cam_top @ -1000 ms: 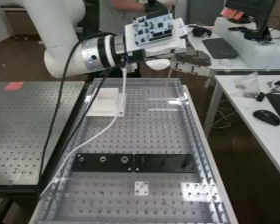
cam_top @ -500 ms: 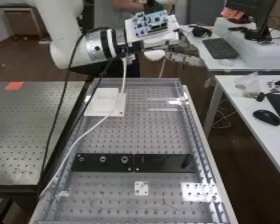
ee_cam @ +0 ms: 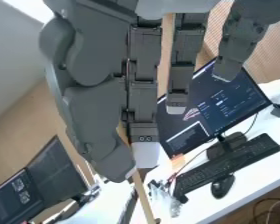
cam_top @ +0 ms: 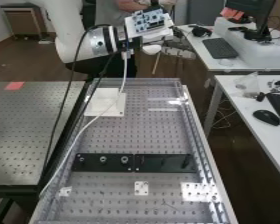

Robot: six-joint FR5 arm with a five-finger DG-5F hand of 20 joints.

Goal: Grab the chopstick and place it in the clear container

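Chopstick (cam_top: pixel 156 62) hangs near the far end of the bench (cam_top: pixel 140 135), pinched by the fingers (cam_top: pixel 180 51).

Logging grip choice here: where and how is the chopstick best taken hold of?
Probably high on the chopstick, pinched from opposite sides between the hand's thumb and a finger, as the hand has it: it is thin, straight and hangs steeply, leaving a long lower part free.

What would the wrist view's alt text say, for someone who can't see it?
A robot's dark grey fingers pinch a thin, light-brown chopstick. Beyond them, a white desk holds a computer screen, a black keyboard and a mouse.
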